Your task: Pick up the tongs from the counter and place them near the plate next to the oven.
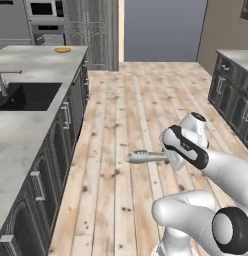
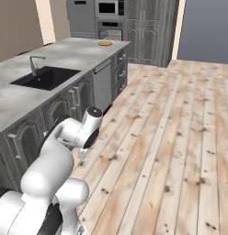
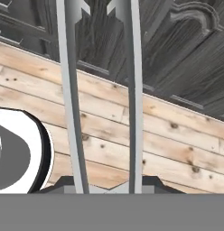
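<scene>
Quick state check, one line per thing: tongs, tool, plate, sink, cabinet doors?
tongs: held in the tool, level, over the wood floor, off the counter
tool: shut on the tongs
plate: flat on the far end of the counter, bare
sink: nothing visible in it
cabinet doors: closed

The counter runs along the left of the wooden floor. The sink is set in the counter, with the faucet at its near left rim. The plate lies on the counter's far end, well beyond the sink. The oven stands behind that far end. The tongs hang over the floor, right of the counter, in the gripper.
</scene>
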Available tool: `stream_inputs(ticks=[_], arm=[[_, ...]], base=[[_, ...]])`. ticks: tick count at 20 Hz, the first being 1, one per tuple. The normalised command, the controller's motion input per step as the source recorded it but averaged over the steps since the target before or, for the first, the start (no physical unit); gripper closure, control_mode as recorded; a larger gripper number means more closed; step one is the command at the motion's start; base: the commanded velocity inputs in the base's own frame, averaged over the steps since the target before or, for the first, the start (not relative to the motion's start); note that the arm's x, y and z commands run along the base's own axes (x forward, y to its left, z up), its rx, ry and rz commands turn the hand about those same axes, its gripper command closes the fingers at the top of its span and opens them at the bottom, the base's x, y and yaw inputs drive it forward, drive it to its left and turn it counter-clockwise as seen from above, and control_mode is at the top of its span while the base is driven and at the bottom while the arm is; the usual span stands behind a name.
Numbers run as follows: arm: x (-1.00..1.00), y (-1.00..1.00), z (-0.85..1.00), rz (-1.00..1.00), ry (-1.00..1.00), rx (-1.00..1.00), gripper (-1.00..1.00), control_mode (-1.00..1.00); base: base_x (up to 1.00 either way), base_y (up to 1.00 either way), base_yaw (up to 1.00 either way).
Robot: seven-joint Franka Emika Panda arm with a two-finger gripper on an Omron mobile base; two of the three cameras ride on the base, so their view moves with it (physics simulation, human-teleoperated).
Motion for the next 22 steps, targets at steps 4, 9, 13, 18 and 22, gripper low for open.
stream_inputs(ticks=[4,9,13,18,22], arm=[[0.00,0.00,0.00,0.00,0.00,0.00,1.00,1.00],[0.00,0.00,0.00,0.00,0.00,0.00,1.00,1.00],[0.00,0.00,0.00,0.00,0.00,0.00,1.00,1.00],[0.00,0.00,0.00,0.00,0.00,0.00,1.00,1.00],[0.00,0.00,0.00,0.00,0.00,0.00,1.00,1.00]], base=[[1.00,-0.20,0.26],[1.00,-0.22,0.26],[1.00,-0.30,0.26],[1.00,-0.30,0.25],[1.00,-0.25,0.23]])
